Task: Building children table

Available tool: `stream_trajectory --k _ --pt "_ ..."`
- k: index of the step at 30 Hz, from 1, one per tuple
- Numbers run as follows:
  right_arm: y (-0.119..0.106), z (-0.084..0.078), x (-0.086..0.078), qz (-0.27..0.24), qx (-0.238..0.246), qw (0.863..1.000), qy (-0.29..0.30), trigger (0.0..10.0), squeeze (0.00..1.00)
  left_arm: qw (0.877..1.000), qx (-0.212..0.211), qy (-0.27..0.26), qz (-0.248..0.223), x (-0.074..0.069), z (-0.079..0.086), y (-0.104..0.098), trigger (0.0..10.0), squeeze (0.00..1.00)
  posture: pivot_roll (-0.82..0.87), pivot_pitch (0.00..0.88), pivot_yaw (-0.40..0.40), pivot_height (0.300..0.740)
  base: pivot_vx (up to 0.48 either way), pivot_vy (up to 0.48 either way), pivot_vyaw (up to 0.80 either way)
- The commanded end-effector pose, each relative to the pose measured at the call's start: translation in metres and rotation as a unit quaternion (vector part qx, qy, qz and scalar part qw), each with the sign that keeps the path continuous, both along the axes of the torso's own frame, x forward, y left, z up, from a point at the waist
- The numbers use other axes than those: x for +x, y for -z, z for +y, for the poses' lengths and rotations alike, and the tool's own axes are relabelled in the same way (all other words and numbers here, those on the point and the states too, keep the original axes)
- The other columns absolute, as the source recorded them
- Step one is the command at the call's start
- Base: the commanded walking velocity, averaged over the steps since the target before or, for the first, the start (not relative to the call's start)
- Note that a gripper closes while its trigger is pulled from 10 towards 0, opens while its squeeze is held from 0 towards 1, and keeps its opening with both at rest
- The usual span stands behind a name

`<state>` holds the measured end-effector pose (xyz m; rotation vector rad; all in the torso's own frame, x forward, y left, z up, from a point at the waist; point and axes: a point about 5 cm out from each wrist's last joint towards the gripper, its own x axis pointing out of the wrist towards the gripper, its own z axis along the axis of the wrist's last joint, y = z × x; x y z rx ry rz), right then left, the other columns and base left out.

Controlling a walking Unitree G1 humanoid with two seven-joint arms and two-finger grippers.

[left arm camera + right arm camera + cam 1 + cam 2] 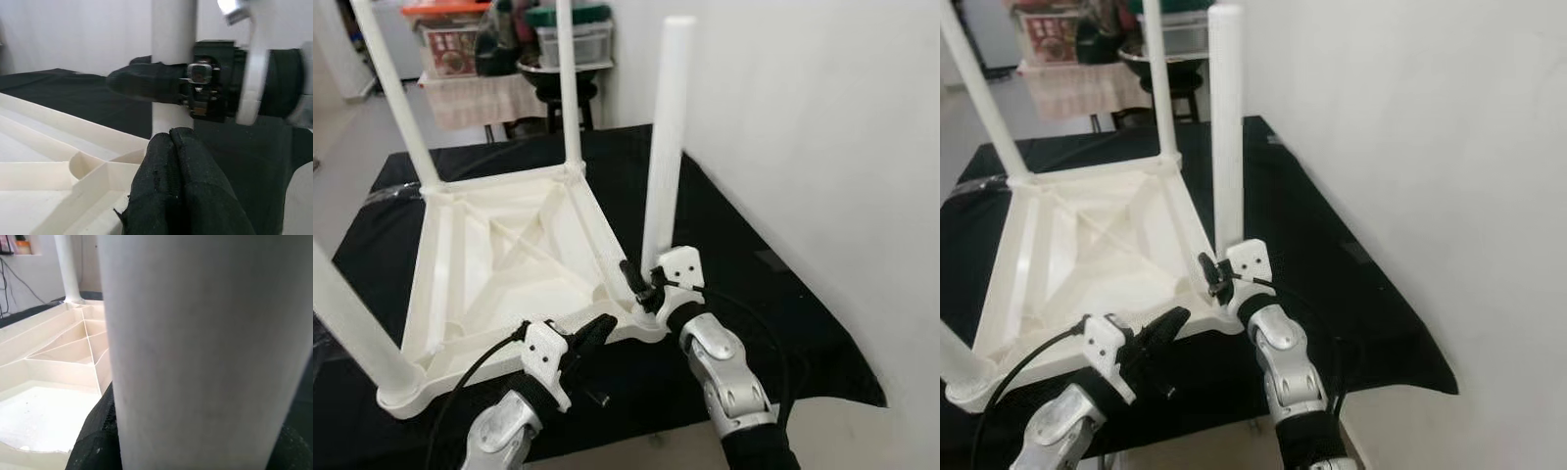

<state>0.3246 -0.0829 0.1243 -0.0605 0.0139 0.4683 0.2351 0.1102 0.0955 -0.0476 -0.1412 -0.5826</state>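
Upturned white plastic table [509, 255] lies on black cloth [744, 274], underside up. Right claw [644, 286] clamped low on fourth leg [666, 137] at near right corner socket. Left claw [597, 331] closed, empty, touching frame edge beside it. Judgement: leg light, stiff, smooth, slippery; you grip low near socket, keep upright.

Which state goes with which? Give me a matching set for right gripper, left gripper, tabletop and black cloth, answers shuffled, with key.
Things:
1. right gripper
2. left gripper
3. tabletop
4. black cloth

States:
A. upside down, ribbed underside showing
B. spread under the table
C. shut on the near-right leg, low down
D. fingers together, at the tabletop's near edge

Pairs: 1-C, 2-D, 3-A, 4-B
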Motion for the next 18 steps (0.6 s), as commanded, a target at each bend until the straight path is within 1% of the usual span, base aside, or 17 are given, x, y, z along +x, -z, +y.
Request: stream_trajectory --k 1,2,3,4,5,6,7,8,9,10,11,12,13,16,17,18 --pt "0.019 -0.015 0.005 0.055 -0.011 0.998 0.005 10.0 0.0 1.0 -0.001 -0.008 0.008 0.001 0.002 0.003 10.0 0.0 0.0 0.043 -0.011 0.74 0.0 0.0 0.0" --pt "0.006 -0.017 0.013 0.038 -0.002 0.999 -0.031 10.0 1.0 1.0 -0.002 -0.01 0.006 0.004 0.001 0.002 10.0 0.0 0.0 0.03 -0.014 0.74 0.0 0.0 0.0" --pt "0.006 -0.017 0.013 0.038 -0.002 0.999 -0.031 10.0 1.0 1.0 -0.002 -0.01 0.006 0.004 0.001 0.002 10.0 0.0 0.0 0.03 -0.014 0.74 0.0 0.0 0.0" --pt "-0.006 -0.017 0.018 0.029 0.003 0.996 -0.08 10.0 1.0 1.0 -0.003 -0.011 0.006 0.006 0.001 0.002 10.0 0.0 0.0 0.024 -0.014 0.74 0.0 0.0 0.0" --pt "-0.012 -0.016 0.021 0.024 0.006 0.993 -0.113 10.0 1.0 1.0 -0.003 -0.011 0.006 0.007 0.0 0.002 10.0 0.0 0.0 0.022 -0.013 0.74 0.0 0.0 0.0" --pt "-0.012 -0.016 0.021 0.024 0.006 0.993 -0.113 10.0 1.0 1.0 -0.003 -0.011 0.006 0.007 0.0 0.002 10.0 0.0 0.0 0.022 -0.013 0.74 0.0 0.0 0.0" --pt "-0.021 -0.017 0.022 0.014 0.003 0.989 -0.144 10.0 1.0 1.0 -0.004 -0.011 0.006 0.008 0.0 0.002 10.0 0.0 0.0 0.019 -0.013 0.74 0.0 0.0 0.0" --pt "-0.03 -0.02 0.024 0.007 0.002 0.984 -0.178 10.0 0.84 1.0 -0.004 -0.01 0.006 0.008 0.0 0.002 10.0 0.0 0.0 0.018 -0.013 0.74 0.0 0.0 0.0" --pt "-0.03 -0.02 0.024 0.007 0.002 0.984 -0.178 10.0 0.84 1.0 -0.004 -0.01 0.006 0.008 0.0 0.002 10.0 0.0 0.0 0.018 -0.013 0.74 0.0 0.0 0.0" --pt "-0.037 -0.023 0.025 0.001 -0.002 0.978 -0.207 10.0 0.67 1.0 -0.005 -0.01 0.006 0.009 -0.001 0.002 10.0 0.0 0.0 0.013 -0.013 0.74 0.0 0.0 0.0" --pt "-0.043 -0.027 0.027 -0.008 -0.013 0.971 -0.238 10.0 0.0 1.0 -0.005 -0.009 0.006 0.009 -0.001 0.002 10.0 0.0 0.01 0.013 -0.016 0.74 0.0 0.0 0.0" --pt "-0.047 -0.031 0.028 -0.005 -0.021 0.963 -0.268 10.0 0.0 1.0 -0.005 -0.01 0.006 0.009 -0.001 0.002 10.0 0.0 0.02 0.012 -0.017 0.74 0.0 0.0 0.0" --pt "-0.049 -0.033 0.028 -0.002 -0.027 0.958 -0.285 10.0 0.0 1.0 -0.005 -0.01 0.006 0.01 -0.001 0.002 10.0 0.0 0.02 0.012 -0.017 0.74 0.0 0.0 0.0" --pt "-0.052 -0.038 0.029 0.013 -0.042 0.937 -0.345 10.0 0.0 1.0 -0.005 -0.011 0.006 0.01 -0.001 0.002 10.0 0.0 0.03 0.007 -0.024 0.74 0.0 0.0 0.0" --pt "-0.052 -0.038 0.029 0.013 -0.042 0.937 -0.345 10.0 0.0 1.0 -0.005 -0.011 0.006 0.01 -0.001 0.002 10.0 0.0 0.03 0.007 -0.024 0.74 0.0 0.0 0.0" --pt "-0.053 -0.04 0.03 0.019 -0.043 0.93 -0.363 10.0 0.0 1.0 -0.005 -0.011 0.006 0.01 -0.001 0.002 10.0 0.0 0.03 0.007 -0.025 0.74 0.0 0.0 0.0"
